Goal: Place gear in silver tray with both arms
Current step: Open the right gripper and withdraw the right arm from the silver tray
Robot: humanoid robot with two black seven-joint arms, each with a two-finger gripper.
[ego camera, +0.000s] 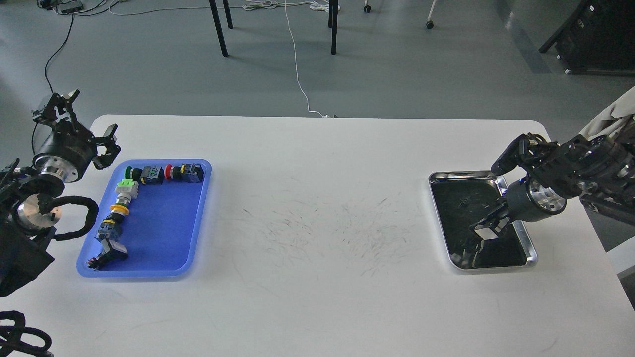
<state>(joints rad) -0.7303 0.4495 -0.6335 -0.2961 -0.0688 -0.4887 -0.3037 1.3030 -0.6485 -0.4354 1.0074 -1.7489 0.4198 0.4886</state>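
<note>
The silver tray (530,244) lies at the right of the white table, its dark bottom reflecting the arm. My right gripper (485,208) hangs over the tray and is open. Both fingers point down-left over the tray. Nothing shows between the fingers. A small dark speck (464,202) lies on the tray bottom; I cannot tell what it is. My left gripper (89,119) is open and empty. It is raised just beyond the far left corner of the blue tray (163,238), which holds several small button-like parts (126,191).
The parts line the blue tray's far and left sides. The white table (317,223) has scuff marks in the middle. Chair legs and a white cable (297,74) are on the floor beyond the far edge. A cloth-covered thing (612,116) is at the right.
</note>
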